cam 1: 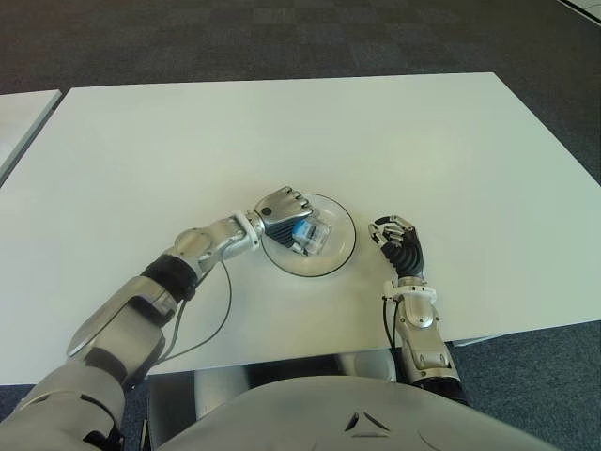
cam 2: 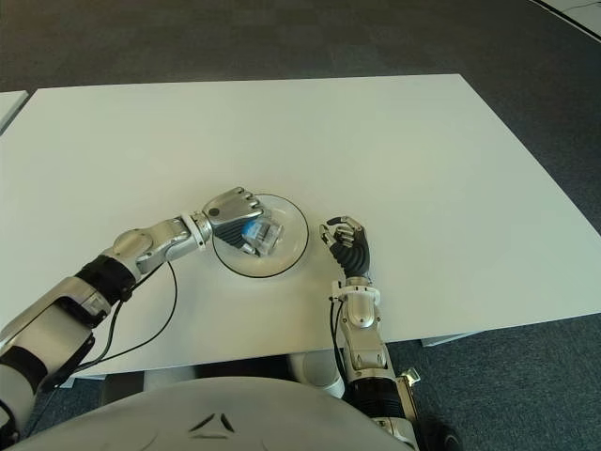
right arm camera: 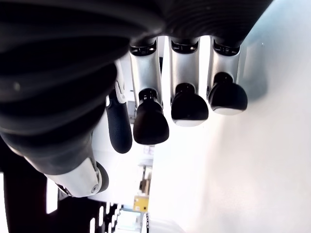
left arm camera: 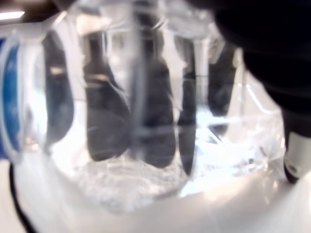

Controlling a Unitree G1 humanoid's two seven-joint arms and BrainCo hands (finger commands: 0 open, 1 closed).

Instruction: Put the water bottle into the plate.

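Note:
A clear water bottle (cam 1: 310, 235) with a blue label lies on its side inside the clear glass plate (cam 1: 340, 256) near the middle of the white table. My left hand (cam 1: 285, 215) reaches over the plate's left rim and is shut on the bottle. In the left wrist view the bottle (left arm camera: 146, 111) fills the picture, with dark fingers (left arm camera: 153, 126) showing through it. My right hand (cam 1: 399, 246) shows just right of the plate near the table's front edge, fingers (right arm camera: 189, 104) curled and holding nothing.
The white table (cam 1: 282, 132) stretches wide behind the plate. A second white table (cam 1: 19, 117) stands at the far left. Dark carpet (cam 1: 282, 38) lies beyond. A black cable (cam 1: 223, 310) loops beside my left forearm.

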